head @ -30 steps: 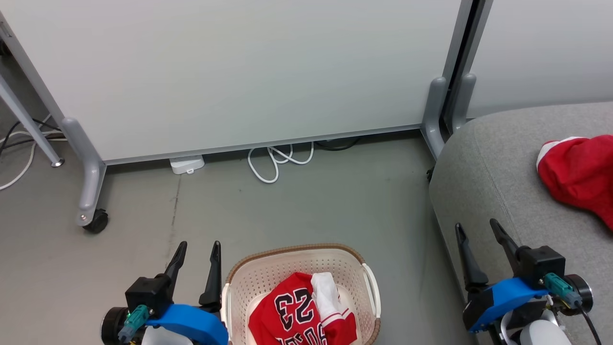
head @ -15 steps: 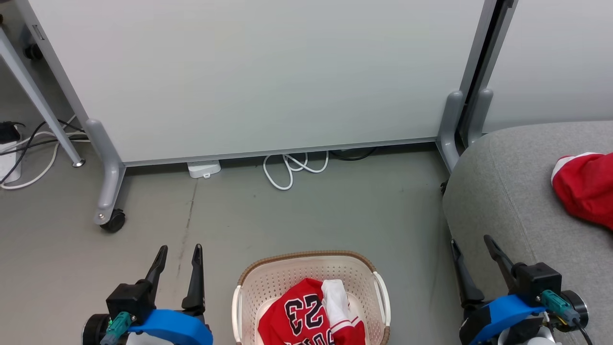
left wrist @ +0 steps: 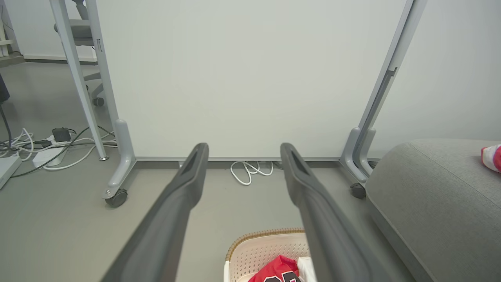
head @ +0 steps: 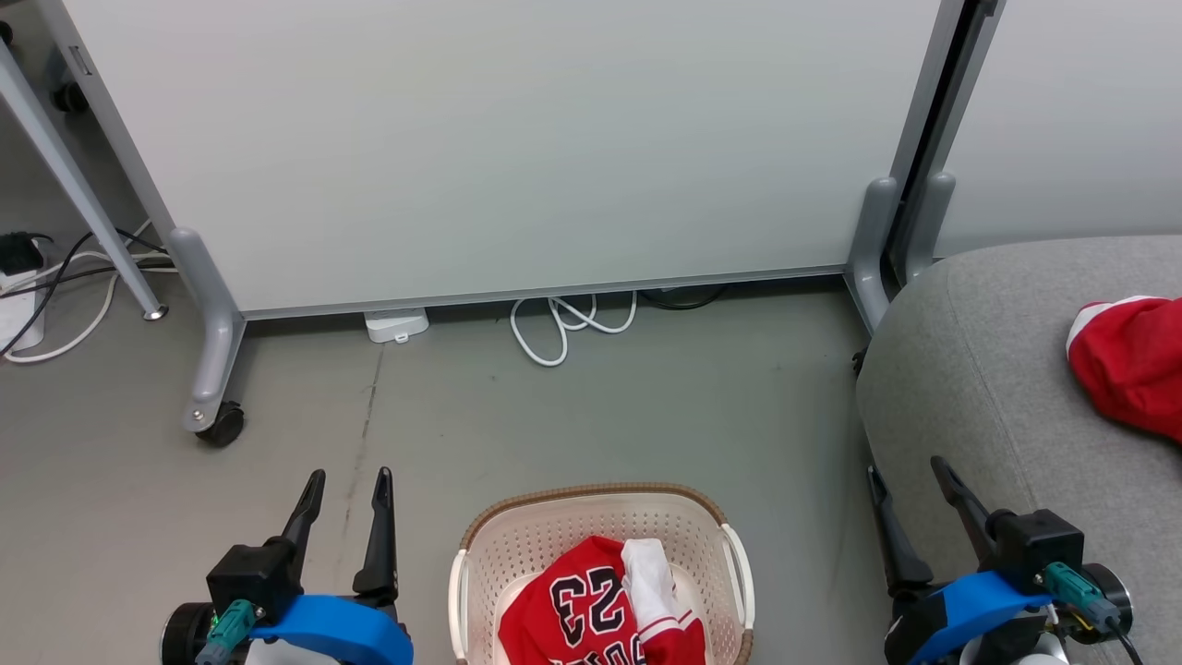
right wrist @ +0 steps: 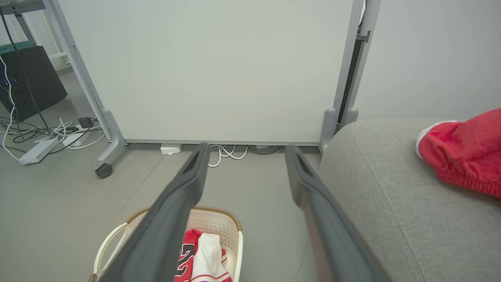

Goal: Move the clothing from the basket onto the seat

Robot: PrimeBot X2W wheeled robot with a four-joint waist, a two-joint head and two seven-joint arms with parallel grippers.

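A cream perforated basket [head: 554,526] with a brown rim stands on the floor at the bottom centre. In it lies a red jersey [head: 577,605] with black numbers and white trim; the jersey [right wrist: 201,252] and basket [left wrist: 258,250] also show low in the wrist views. A plain red garment [head: 1131,360] lies on the grey seat [head: 970,369] at the right, also seen as the red garment [right wrist: 462,156]. My left gripper [head: 346,480] hangs open to the left of the basket. My right gripper [head: 905,466] is open beside the seat's front edge. Both are empty.
A white partition panel [head: 499,139] on grey wheeled legs [head: 208,406] stands behind the basket. A coiled white cable [head: 563,323] and a small white box [head: 397,325] lie at its foot. More cables and a power strip [right wrist: 37,150] lie far left.
The head view has shifted, so everything sits further right and lower than a second ago. The grippers stay open and the clothing has not moved.
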